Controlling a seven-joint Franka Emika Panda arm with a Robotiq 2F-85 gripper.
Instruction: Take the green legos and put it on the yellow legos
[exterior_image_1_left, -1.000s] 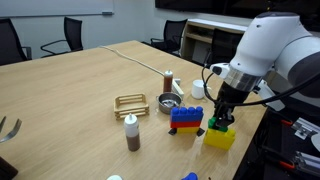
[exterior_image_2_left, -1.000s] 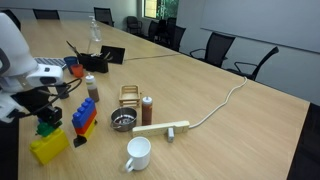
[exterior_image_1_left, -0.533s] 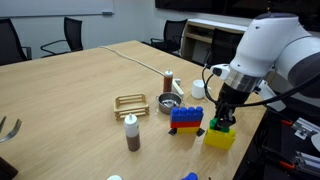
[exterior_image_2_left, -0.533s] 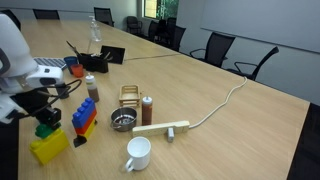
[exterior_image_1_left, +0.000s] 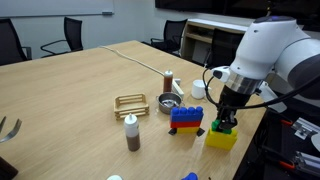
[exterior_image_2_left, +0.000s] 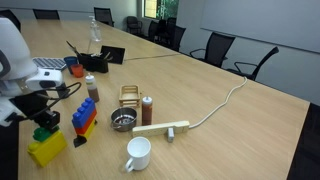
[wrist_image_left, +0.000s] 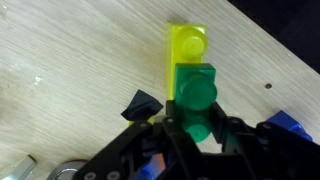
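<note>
In the wrist view the green legos (wrist_image_left: 197, 95) hides part of the yellow legos (wrist_image_left: 185, 45), the pincer (wrist_image_left: 195, 135) is blurred, and the picture's edge cuts off the blue brick stack (wrist_image_left: 296, 124).

A blue-and-red brick stack (exterior_image_1_left: 185, 118) stands near a metal bowl (exterior_image_1_left: 168, 104), a small rack (exterior_image_1_left: 130, 103) and a white mug (exterior_image_2_left: 138, 153)

In an exterior view, the claw (exterior_image_1_left: 224, 120) points straight down near the edge of the desk (exterior_image_1_left: 70, 95), its dark fingers clasping the green legos (exterior_image_1_left: 221, 127) directly above the yellow legos (exterior_image_1_left: 221, 140). A blue-and-red brick stack (exterior_image_1_left: 185, 118) stands just beside them.
</note>
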